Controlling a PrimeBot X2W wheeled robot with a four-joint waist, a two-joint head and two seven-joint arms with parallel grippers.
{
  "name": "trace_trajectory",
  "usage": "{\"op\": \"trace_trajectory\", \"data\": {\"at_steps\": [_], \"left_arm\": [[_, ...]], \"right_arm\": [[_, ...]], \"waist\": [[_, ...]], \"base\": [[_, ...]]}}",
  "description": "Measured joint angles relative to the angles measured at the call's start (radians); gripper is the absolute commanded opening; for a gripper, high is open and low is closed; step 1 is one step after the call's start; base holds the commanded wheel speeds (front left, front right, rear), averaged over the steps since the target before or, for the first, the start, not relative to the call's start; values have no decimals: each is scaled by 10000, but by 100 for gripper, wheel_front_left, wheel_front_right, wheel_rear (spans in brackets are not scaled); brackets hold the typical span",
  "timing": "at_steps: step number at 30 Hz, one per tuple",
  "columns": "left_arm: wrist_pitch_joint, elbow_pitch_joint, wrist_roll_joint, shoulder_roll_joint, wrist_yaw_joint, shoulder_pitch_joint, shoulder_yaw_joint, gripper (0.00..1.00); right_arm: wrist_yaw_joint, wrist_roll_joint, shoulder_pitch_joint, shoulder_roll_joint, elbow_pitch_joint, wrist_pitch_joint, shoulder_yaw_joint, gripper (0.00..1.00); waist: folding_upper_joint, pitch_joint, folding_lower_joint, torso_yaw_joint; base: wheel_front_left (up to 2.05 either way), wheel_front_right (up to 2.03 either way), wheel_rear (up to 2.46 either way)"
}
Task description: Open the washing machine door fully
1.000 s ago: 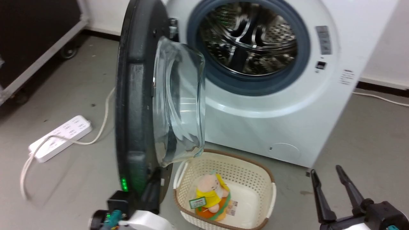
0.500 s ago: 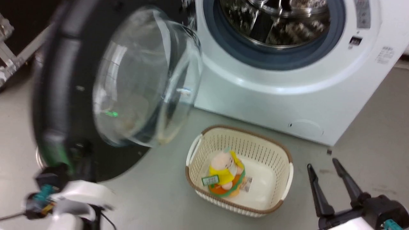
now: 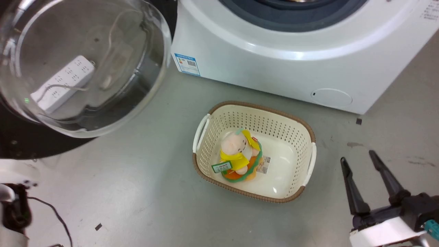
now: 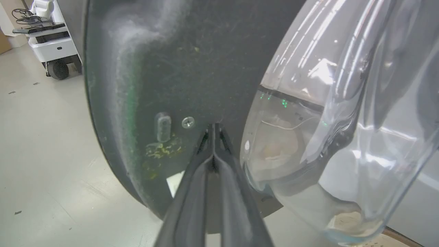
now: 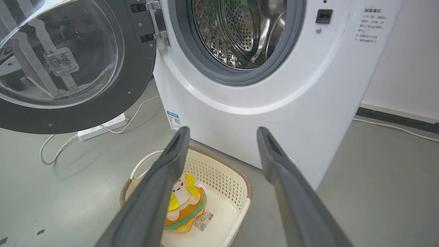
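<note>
Black washing machine door (image 5: 137, 68) open (bowl roomward)

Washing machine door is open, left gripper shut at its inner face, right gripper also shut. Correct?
No: the right gripper is open, fingers spread, in the right wrist view. The washing machine door is open and the left gripper shut at its inner face.

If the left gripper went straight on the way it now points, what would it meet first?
The washing machine door: the shut left gripper points at its black inner face, tips touching or nearly so.
</note>
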Motion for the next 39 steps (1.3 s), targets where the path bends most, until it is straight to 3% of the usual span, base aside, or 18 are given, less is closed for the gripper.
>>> {"op": "trace_trajectory", "data": {"at_steps": [6,11,16,19,20,22,26,33,39], "left_arm": [[-75,972,23,247,-211,-699,261,0],[-86,909,345,157,-401,-759,334,0],[-88,19,1030,-525,-564,-423,234,0],[-88,-938,1494,-1421,-721,225,-69,0],[-88,-938,1494,-1421,-721,225,-69,0],[-88,-1599,1873,-2031,-815,729,-414,0],[-88,-2224,2232,-2667,-1012,1460,-911,0],[-88,-2736,2640,-3402,-1252,2721,-1557,0],[-88,-2911,2926,-3614,-1252,3350,-1814,0]], "right_arm": [[0,0,-73,-50,-42,0,-125,100],[0,0,-74,-42,-35,0,-211,100],[0,4,-76,36,12,0,-299,100],[0,0,-70,157,65,0,-403,100],[0,0,-70,157,65,0,-403,100],[0,-54,-68,270,10,0,-474,100],[0,-232,-29,407,-130,0,-652,100],[0,-378,297,596,-226,0,-886,100],[0,-380,502,640,-194,0,-809,100]], "waist": [[0,234,-1,-103],[0,111,-1,-120],[0,-315,-2,-156],[0,-853,-3,-204],[0,-853,-3,-204],[0,-1316,-4,-311],[0,-1921,-4,-593],[0,-2654,-5,-1509],[0,-2986,-4,-2152]], "base": [[0,0,0],[0,0,0],[0,0,0],[0,0,0],[0,0,0],[0,0,0],[0,0,0],[0,0,0],[0,0,0]]}}
